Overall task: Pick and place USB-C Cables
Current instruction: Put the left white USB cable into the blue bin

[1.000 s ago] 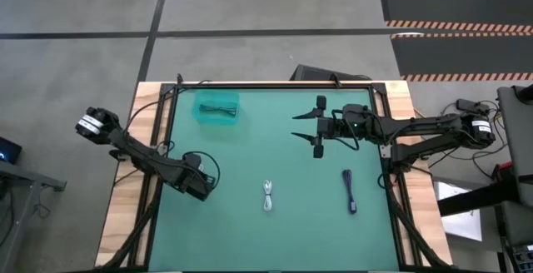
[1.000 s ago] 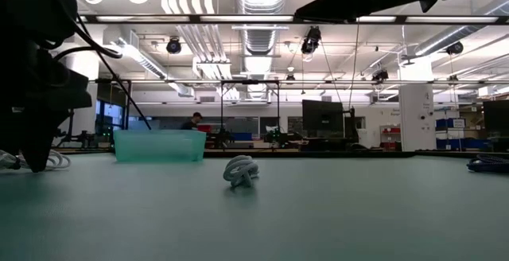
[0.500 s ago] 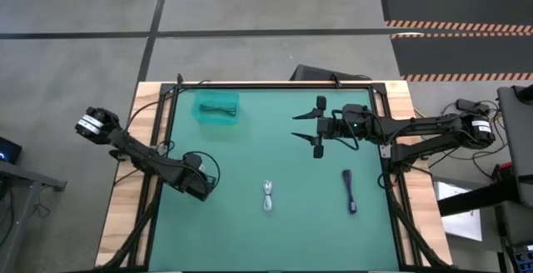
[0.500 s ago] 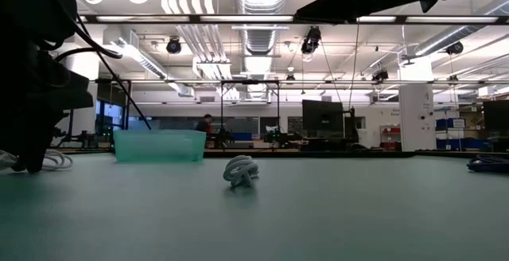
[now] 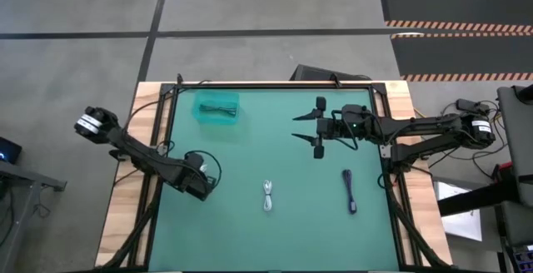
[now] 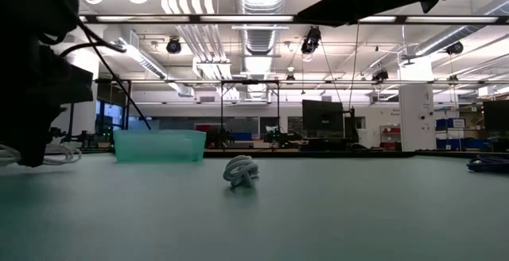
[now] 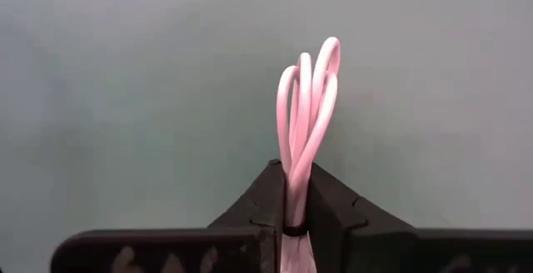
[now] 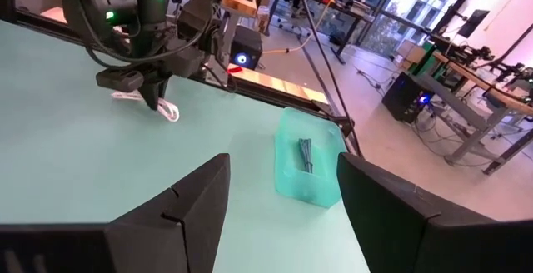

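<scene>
My left gripper (image 5: 196, 185) is down at the mat's left side, shut on a white USB-C cable bundle (image 7: 306, 106) whose loops stick out past the fingertips. My right gripper (image 5: 319, 127) hangs open above the mat's far right part, with nothing between its fingers. Another white bundle (image 5: 267, 196) lies on the mat near the middle. A dark bundle (image 5: 350, 191) lies to the right of it. A teal bin (image 5: 218, 108) stands at the far left with a grey cable (image 8: 306, 155) lying inside it. My left gripper pinches the white bundle between its two fingers (image 7: 268, 200), across several strands side by side, near a dark tie (image 7: 293, 230) around the bundle. The fingers point down at the mat. The looped end (image 7: 316, 81) stands free beyond the fingertips; I cannot tell whether it has left the mat.
Black frame rails and wooden boards (image 5: 150, 140) edge the green mat (image 5: 250, 156). Open mat lies between the bin and my left gripper. My right arm (image 5: 416, 130) reaches in from the right edge, above the dark bundle's side of the table.
My left gripper has shut on the white cable bundle at the mat's left side; the bundle's strands are now squeezed together between the fingers. My right arm has kept still.
</scene>
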Robot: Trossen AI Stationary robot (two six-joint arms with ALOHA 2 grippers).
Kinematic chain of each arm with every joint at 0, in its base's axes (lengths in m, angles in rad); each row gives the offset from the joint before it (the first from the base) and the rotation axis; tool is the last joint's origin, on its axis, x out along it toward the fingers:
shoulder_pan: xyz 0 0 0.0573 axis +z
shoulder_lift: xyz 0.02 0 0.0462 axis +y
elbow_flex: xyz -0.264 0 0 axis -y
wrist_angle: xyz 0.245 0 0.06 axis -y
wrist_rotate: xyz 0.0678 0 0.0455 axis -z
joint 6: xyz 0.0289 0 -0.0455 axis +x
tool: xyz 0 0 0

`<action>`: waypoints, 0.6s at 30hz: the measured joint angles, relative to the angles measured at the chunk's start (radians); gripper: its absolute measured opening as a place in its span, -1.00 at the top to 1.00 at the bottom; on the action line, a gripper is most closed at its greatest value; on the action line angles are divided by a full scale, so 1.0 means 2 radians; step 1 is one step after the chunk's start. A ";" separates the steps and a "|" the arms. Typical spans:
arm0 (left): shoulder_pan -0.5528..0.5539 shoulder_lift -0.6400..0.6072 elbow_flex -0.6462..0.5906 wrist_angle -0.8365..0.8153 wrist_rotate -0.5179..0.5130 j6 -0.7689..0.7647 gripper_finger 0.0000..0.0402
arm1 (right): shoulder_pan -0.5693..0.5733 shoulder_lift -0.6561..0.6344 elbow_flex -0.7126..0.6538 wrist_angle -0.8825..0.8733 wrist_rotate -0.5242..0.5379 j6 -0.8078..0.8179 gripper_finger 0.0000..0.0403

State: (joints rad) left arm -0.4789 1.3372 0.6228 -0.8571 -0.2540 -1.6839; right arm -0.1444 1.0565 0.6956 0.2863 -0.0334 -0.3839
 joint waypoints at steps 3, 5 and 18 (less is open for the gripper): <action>0.001 -0.005 0.018 0.001 -0.030 0.042 0.92 | 0.000 0.000 -0.003 0.001 -0.011 0.014 -0.07; 0.002 -0.011 0.033 0.001 -0.058 0.074 0.92 | 0.000 0.000 -0.008 0.001 -0.013 0.028 -0.07; 0.034 -0.102 0.092 0.173 -0.201 0.507 0.92 | 0.001 0.000 -0.041 0.023 -0.014 0.123 -0.07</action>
State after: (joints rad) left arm -0.4116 1.1338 0.8069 -0.5115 -0.6559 -0.6691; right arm -0.1417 1.0561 0.6142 0.3330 -0.0605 -0.1387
